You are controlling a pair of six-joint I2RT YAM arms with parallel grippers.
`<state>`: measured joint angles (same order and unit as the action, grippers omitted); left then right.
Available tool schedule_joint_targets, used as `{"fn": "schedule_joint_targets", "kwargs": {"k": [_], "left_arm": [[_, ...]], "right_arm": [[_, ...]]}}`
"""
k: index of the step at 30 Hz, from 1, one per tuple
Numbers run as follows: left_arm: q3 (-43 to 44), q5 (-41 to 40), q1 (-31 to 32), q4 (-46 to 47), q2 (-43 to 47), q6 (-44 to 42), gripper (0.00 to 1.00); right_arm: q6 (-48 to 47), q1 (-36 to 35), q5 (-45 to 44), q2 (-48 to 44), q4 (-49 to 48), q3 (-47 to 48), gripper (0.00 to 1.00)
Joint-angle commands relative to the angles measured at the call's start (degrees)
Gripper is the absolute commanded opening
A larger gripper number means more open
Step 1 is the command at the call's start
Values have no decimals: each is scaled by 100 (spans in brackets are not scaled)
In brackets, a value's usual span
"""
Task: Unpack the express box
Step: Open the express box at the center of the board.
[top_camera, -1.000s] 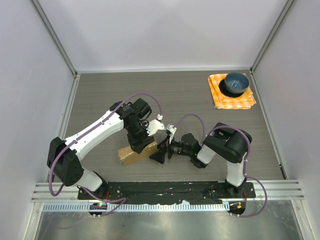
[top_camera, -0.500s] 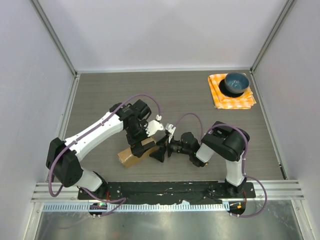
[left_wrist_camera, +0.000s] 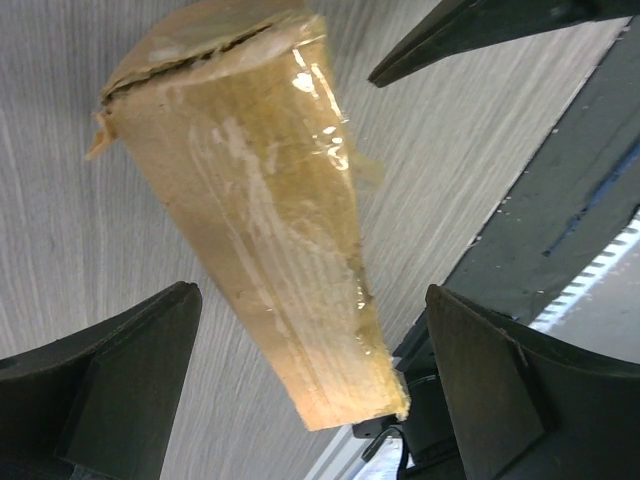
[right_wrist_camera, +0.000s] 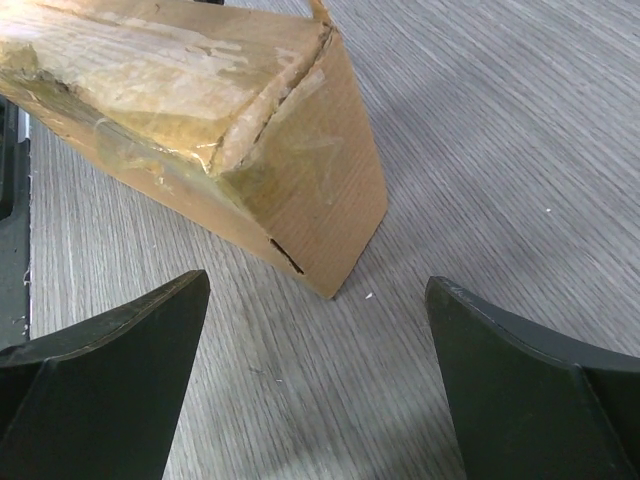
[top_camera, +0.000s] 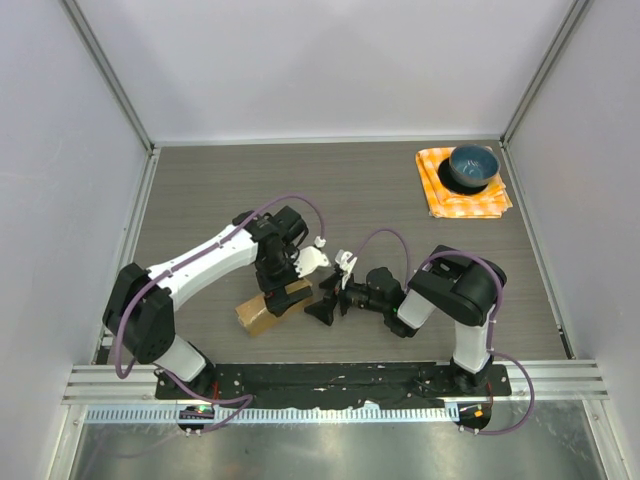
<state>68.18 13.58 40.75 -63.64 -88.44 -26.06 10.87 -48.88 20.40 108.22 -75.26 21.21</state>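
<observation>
You have the express box (top_camera: 260, 313) lying on the wood-grain table (top_camera: 400, 220) in the lower left-centre of the overhead view, just above the black base plate (top_camera: 350, 378) that runs along the bottom. It is taped over with clear tape, and one end seam looks rough and slightly lifted in the right wrist view. Your left gripper (top_camera: 285, 293) hangs over the box's right end with its fingers spread wide. In the left wrist view one dark finger (left_wrist_camera: 120, 380) sits at the lower left and the other at the lower right, with the box running between them and bare table showing on both sides, so nothing is clamped. Your right gripper (top_camera: 322, 306) points in from the right, also spread wide and gripping nothing. The box's corner sits just ahead of its fingertips, and the two grippers crowd close together at that end. A blue bowl (top_camera: 472, 166) rests on an orange checked cloth (top_camera: 462, 190) in the upper right corner, well apart from the box. Purple cables (top_camera: 290, 196) loop over both arms.
</observation>
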Motion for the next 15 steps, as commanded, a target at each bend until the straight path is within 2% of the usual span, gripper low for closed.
{"fn": "schedule_joint_targets", "kwargs": {"k": [1, 5, 8, 9, 11, 15], "left_arm": [[-60, -488, 12, 273, 38, -249, 100], [-59, -453, 12, 211, 64, -338, 100], [-77, -138, 12, 97, 46, -495, 99], [-86, 107, 12, -7, 38, -557, 90], [-112, 284, 12, -96, 29, -741, 80], [-112, 575, 12, -385, 282, -1136, 71]], "right_arm": [[-252, 19, -159, -205, -1843, 23, 96], [-270, 37, -63, -205, -1851, 85, 96], [-226, 46, 42, -205, -1860, 164, 96], [-165, 63, 130, -205, -1886, 173, 96], [-112, 81, 218, -188, -1965, 182, 96], [72, 133, 490, -284, -2045, 138, 96]]}}
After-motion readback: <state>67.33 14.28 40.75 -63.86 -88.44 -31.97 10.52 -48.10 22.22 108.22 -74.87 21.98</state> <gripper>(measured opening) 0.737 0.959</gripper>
